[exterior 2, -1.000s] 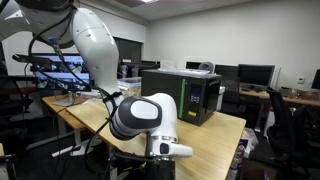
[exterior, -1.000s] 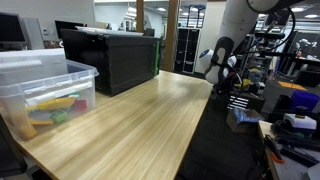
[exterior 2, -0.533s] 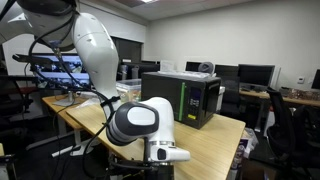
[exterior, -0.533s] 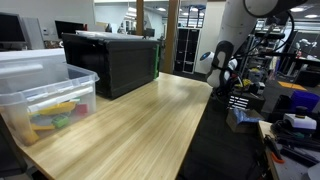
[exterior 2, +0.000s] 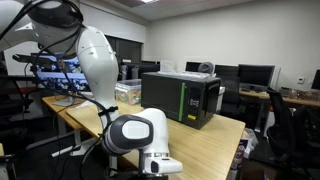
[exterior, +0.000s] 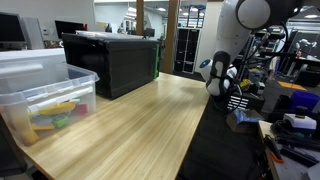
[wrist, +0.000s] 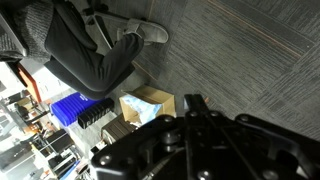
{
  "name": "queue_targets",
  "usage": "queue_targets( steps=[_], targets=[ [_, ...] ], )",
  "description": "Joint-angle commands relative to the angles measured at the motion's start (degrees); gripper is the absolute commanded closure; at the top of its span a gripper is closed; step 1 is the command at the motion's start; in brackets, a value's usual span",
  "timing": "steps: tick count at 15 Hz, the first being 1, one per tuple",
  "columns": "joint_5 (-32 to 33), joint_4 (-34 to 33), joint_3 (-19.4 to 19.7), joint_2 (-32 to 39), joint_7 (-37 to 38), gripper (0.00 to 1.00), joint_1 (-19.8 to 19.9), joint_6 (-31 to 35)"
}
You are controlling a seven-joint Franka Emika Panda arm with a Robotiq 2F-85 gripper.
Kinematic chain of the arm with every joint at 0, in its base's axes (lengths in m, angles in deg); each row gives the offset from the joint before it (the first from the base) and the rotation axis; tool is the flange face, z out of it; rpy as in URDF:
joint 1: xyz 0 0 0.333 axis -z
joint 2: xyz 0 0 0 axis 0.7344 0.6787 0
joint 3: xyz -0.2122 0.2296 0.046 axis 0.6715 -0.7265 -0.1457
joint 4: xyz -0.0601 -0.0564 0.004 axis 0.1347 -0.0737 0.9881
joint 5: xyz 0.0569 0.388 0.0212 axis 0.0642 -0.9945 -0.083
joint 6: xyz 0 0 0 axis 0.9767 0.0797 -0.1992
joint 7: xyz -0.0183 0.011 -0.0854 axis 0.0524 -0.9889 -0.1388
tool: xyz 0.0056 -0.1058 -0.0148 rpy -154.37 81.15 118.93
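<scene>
Box (wrist: 150, 103): cardboard, flaps open, resting on the floor (wrist: 250, 60) below my claw (wrist: 190, 100). In the wrist view it appears just beside the fingertips, toward the side where the bin stands. Its contents are pale; I cannot identify them.

Claw state: the fingers are pressed together to a narrow point, and nothing shows between them. The claw points down at the grey carpeted floor and touches nothing.

Claw position: past the edge of the tabletop (exterior: 130, 120), off its wooden surface, as the first exterior view suggests. My arm (exterior 2: 95, 60) bends down over that edge.

Items on the floor, relative to the claw:
- Bin (wrist: 75, 110): blue, beyond the box, farther from the fingertips.
- Leg (wrist: 85, 55): dark trousers, above the box and the bin in the wrist view.
- Shoe (wrist: 145, 33): pale, at the end of the leg, well apart from the claw.

Items on the tabletop, relative to the claw:
- Microwave (exterior: 110, 60): black, upright, well apart from the claw, across the tabletop.
- Tub (exterior: 45, 90): clear plastic with coloured items inside, at the tabletop's far end from the claw.
</scene>
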Motion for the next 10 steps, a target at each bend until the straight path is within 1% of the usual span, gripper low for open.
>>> queue_targets(
  steps=[1, 3, 4, 5, 6, 7, 8, 9, 10],
  targets=[
    [-1.4, -1.4, 1.4, 0.3, 0.7, 0.98, -2.5, 0.8],
    [-0.9, -0.9, 2.1, -0.9, -0.6, 0.99, -2.9, -0.1],
    [-0.3, 0.4, 2.6, -2.3, -1.6, 0.99, -3.4, -0.3],
    [1.1, 3.7, 2.5, -6.3, -6.2, 0.98, -3.2, -0.1],
    [1.9, 4.9, 3.4, -7.1, -8.2, 0.98, -3.9, 0.5],
    [3.0, 6.4, 5.1, -8.3, -10.7, 0.98, -4.9, 1.1],
    [4.4, 7.9, 7.6, -9.4, -12.8, 0.98, -6.5, 1.9],
    [5.5, 9.2, 11.4, -12.7, -16.6, 0.98, -8.3, 2.9],
    [5.9, 9.8, 13.3, -16.5, -20.3, 0.98, -9.2, 2.6]
  ],
)
